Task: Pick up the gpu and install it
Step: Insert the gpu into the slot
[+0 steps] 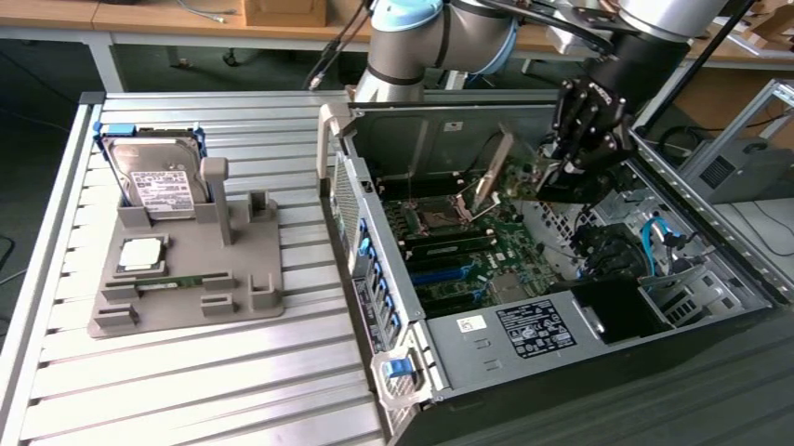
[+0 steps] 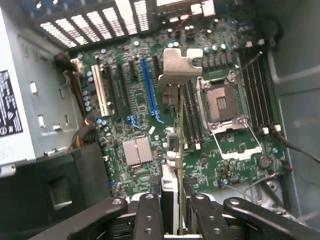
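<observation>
The gpu (image 2: 171,150) is seen edge-on as a thin card running away from my fingers, with its silver end bracket (image 2: 177,67) at the far end. It hangs tilted above the green motherboard (image 2: 125,125), between the blue slot (image 2: 149,85) and the CPU socket (image 2: 222,105), and touches neither. My gripper (image 2: 173,220) is shut on the card's near end. In the exterior view the gripper (image 1: 549,181) hovers inside the open computer case (image 1: 372,223), and the gpu (image 1: 494,177) shows as a slanted slab beside it.
A grey holder (image 1: 186,279) on the slatted table carries a silver hard drive (image 1: 162,186), a processor chip (image 1: 139,253) and a green memory stick (image 1: 186,279). Inside the case are the power supply (image 1: 534,325), blue cables (image 1: 657,237) and the memory slots (image 2: 255,85).
</observation>
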